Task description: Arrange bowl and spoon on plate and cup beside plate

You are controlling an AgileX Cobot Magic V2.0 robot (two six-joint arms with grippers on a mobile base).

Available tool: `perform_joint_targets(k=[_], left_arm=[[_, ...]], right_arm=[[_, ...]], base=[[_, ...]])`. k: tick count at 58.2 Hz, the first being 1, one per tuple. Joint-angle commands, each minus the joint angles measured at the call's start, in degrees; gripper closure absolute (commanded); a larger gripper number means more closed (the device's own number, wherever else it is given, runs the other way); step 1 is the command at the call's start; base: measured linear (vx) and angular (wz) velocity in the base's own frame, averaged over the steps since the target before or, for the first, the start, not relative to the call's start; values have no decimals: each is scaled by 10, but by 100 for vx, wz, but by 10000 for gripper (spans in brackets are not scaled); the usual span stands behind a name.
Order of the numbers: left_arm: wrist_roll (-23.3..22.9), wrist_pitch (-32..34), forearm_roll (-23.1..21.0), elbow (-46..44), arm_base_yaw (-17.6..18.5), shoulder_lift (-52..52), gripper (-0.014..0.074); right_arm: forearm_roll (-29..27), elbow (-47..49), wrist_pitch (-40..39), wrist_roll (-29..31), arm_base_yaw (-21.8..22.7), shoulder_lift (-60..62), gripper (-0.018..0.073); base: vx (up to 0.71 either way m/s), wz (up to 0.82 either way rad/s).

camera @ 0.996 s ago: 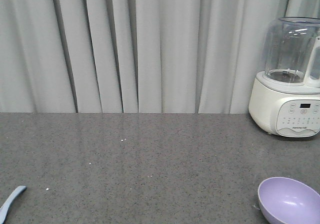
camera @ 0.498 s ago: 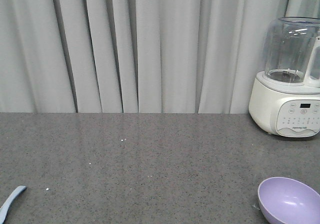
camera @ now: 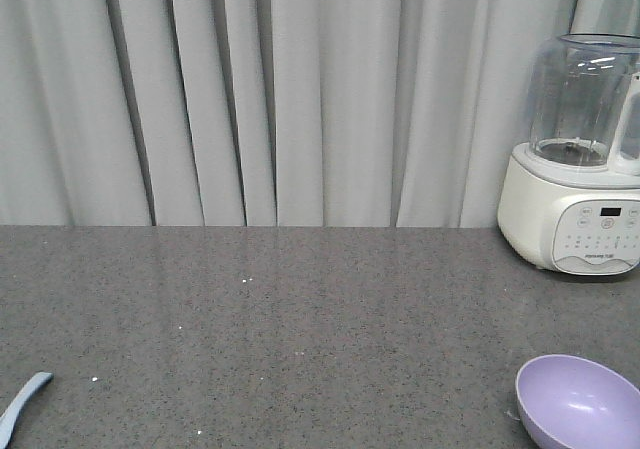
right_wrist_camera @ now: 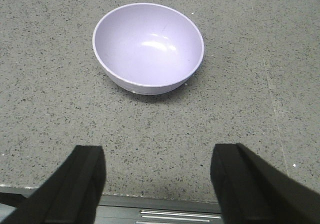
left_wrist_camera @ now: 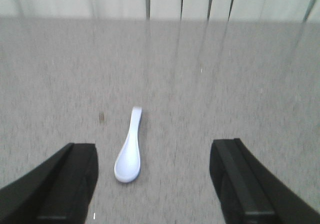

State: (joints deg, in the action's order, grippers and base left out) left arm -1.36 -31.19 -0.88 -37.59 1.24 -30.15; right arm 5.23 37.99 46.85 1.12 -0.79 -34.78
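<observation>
One bench [camera: 300,309], grey speckled stone, with a pleated pale curtain [camera: 250,99] hanging behind its far edge. Task things in view: one spoon, one bowl. The spoon [left_wrist_camera: 130,146], pale blue, lies flat on the bench at the left; in the front view most of its handle shows, at the lower left corner. From the left wrist it lies whole, scoop facing up and nearest the camera, handle pointing away toward the curtain. One small dark speck sits on the bench just left of the handle. The left pincer [left_wrist_camera: 152,156] is spread wide, two black fingers showing at the bottom corners, nothing between them but bench; the spoon lies ahead of the gap, nearer the left finger and apart from both. The bowl [right_wrist_camera: 148,47], lavender, stands upright on the bench at the right, glossy inside with a glint of light; the front view cuts it off at the lower right edge. The right pincer [right_wrist_camera: 160,151] is likewise spread wide, two black fingers, the bowl ahead of the gap and clear of both. Bowl and spoon lie well apart, at opposite sides of the bench. One white appliance [camera: 575,159] with a clear jug on top stands at the far right by the curtain, behind the bowl. A few white flecks dot the bench.
</observation>
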Motion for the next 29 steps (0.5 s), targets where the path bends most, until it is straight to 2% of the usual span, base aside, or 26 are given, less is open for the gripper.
perform_joint_targets(k=[1,7,14,20,25,29], left_arm=[[-4,89,-4,-19,4,-5,72],[1,114,5,-19,4,-5,74],[-3,92,9,-24,4,-26,74],[-2,19,50,-68,4,-95,73],[-5,-76,93,-128,4,-180,71],[-5,-138,108,-180,4,-249,69]], right_arm=[[8,20,-38,5,3,-4,96],[8,20,-38,5,3,-4,124],[8,20,-38,5,3,-4,153],[8,20,-38,5,3,-4,173],[8,20,-38,5,3,-4,186],[8,20,-38,4,3,-4,195]], base=[[0,0],[0,0],[0,0],[0,0],[0,0],[0,0]])
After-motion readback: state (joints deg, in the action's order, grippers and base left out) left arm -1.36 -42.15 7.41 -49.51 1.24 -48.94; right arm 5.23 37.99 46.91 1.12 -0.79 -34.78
